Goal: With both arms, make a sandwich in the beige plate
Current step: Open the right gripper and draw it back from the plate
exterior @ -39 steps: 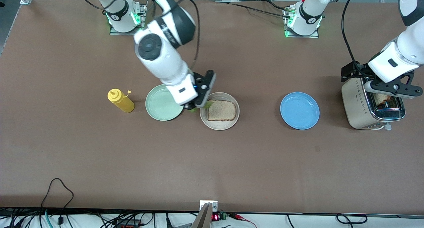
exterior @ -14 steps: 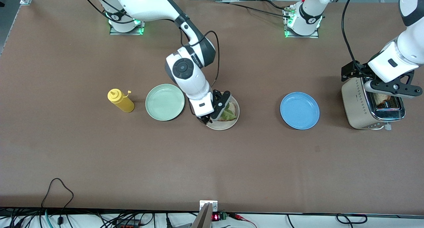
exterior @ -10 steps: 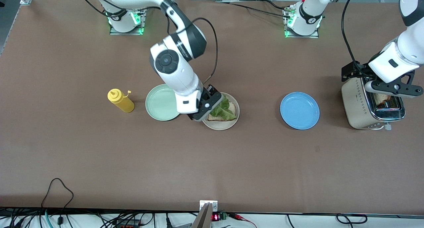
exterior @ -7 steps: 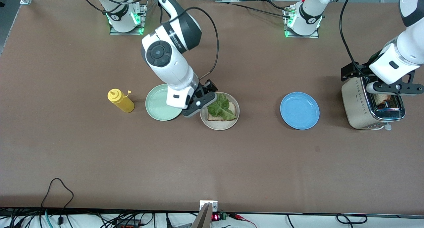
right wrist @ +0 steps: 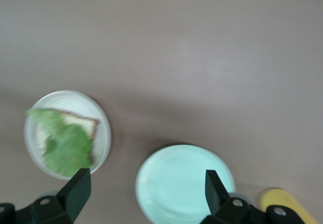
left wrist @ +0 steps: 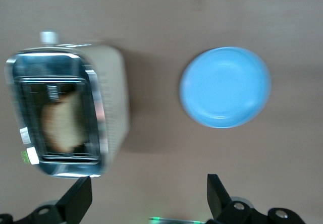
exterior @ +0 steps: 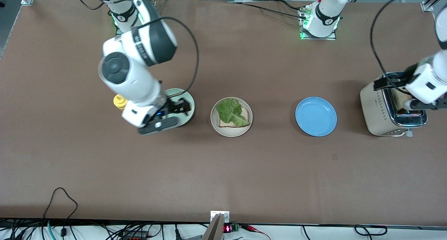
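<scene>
The beige plate point(exterior: 214, 123) sits mid-table and holds one bread slice point(exterior: 245, 115) with a crinkled lettuce leaf point(exterior: 231, 112) on top of it. In the right wrist view the plate point(right wrist: 104, 133), the bread point(right wrist: 91, 125) and the lettuce point(right wrist: 63, 144) show too. My right gripper point(exterior: 174, 111) point(right wrist: 146, 196) hangs open and empty over the mint-green plate point(exterior: 190, 105). A second bread slice point(exterior: 401, 98) point(left wrist: 63, 124) stands in the toaster point(exterior: 375, 111) point(left wrist: 113, 108). My left gripper point(exterior: 417, 102) point(left wrist: 149, 199) hovers open and empty above that toaster.
A blue plate point(exterior: 316, 116) point(left wrist: 225, 87) lies between the beige plate and the toaster. A yellow squeeze bottle point(exterior: 119, 101) point(right wrist: 282, 201) stands beside the mint-green plate point(right wrist: 184, 183), mostly hidden under the right arm. Cables run along the table edge nearest the front camera.
My right gripper laid the lettuce on the bread, let go, and drew back over the mint-green plate. The left gripper moved a little lower above the toaster.
</scene>
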Robot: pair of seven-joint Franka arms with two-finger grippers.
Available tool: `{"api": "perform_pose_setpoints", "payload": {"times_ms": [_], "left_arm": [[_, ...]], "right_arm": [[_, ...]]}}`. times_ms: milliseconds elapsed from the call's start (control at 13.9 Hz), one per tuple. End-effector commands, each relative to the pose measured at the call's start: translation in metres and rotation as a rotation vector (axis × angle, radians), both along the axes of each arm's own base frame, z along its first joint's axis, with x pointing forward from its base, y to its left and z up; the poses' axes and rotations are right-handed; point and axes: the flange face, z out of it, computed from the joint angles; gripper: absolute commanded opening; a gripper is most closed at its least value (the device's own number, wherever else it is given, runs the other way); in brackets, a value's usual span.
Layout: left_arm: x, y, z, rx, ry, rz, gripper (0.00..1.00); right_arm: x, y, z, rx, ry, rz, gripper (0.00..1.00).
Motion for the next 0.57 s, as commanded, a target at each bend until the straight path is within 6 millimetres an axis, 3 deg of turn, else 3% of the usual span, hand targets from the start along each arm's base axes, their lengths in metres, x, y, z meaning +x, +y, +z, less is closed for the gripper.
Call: {"api": "perform_pose_setpoints", "payload": {"times_ms": [0, 215, 502], "left_arm": [[0.002, 0.052, -0.021, 0.031, 0.021, -0.056, 1.0], [-0.006, 0.103, -0.061, -0.002, -0.017, -0.153, 1.0], [-0.031, 0.14, -0.108, -0.038, -0.02, -0.218, 0.95]], "right_arm": [[0.012, -0.047, 0.005, -0.016, 0.004, -0.039, 1.0], [0.032, -0.109, 0.005, -0.019, 0.002, -0.079, 1.0], [0.038, -0.174, 0.018, -0.038, 0.023, -0.124, 1.0]]}}
